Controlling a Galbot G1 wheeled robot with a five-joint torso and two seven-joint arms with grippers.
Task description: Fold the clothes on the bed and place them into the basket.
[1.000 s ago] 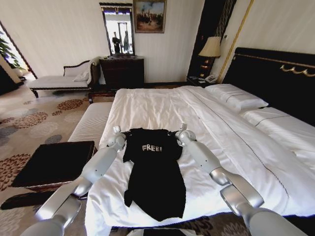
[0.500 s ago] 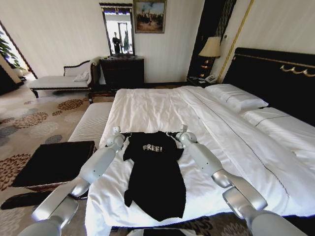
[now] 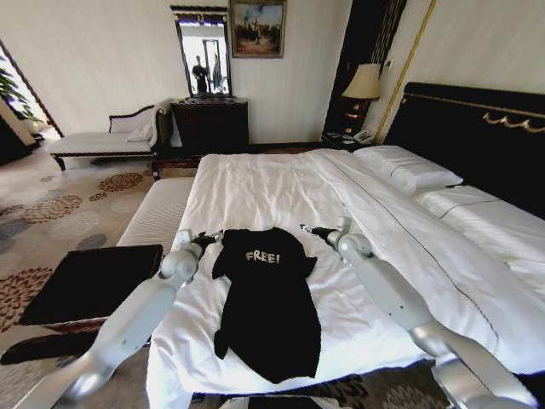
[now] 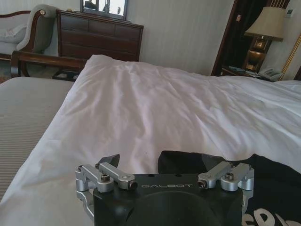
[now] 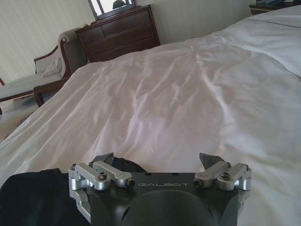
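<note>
T-shirt (image 3: 266,298): black, short-sleeved, white "FREE!" lettering across the chest. Lies flat and unfolded on the near part of the bed (image 3: 281,192), collar toward the dresser, hem reaching the near edge of the mattress. Fabric slightly rumpled at the lower hem.

Bed: white sheets and duvet, white pillows (image 3: 407,168) at the far right, black headboard (image 3: 477,136) with gold trim.

Left hand (image 3: 207,239): low over the duvet just beside the shirt's left shoulder, fingers apart, holding nothing. In the left wrist view the left hand (image 4: 162,162) has its fingers spread, with the black shirt collar (image 4: 188,162) lying between and just past them.

Right hand (image 3: 313,230): low over the duvet near the shirt's right shoulder, a little apart from the cloth, fingers apart, holding nothing. In the right wrist view the right hand (image 5: 157,160) has its fingers spread over white bedding, black cloth (image 5: 33,195) at one side.

Basket (image 3: 89,285): brown wicker with black top, on the carpet to the left of the bed, beside a white striped bench (image 3: 157,213).
</note>
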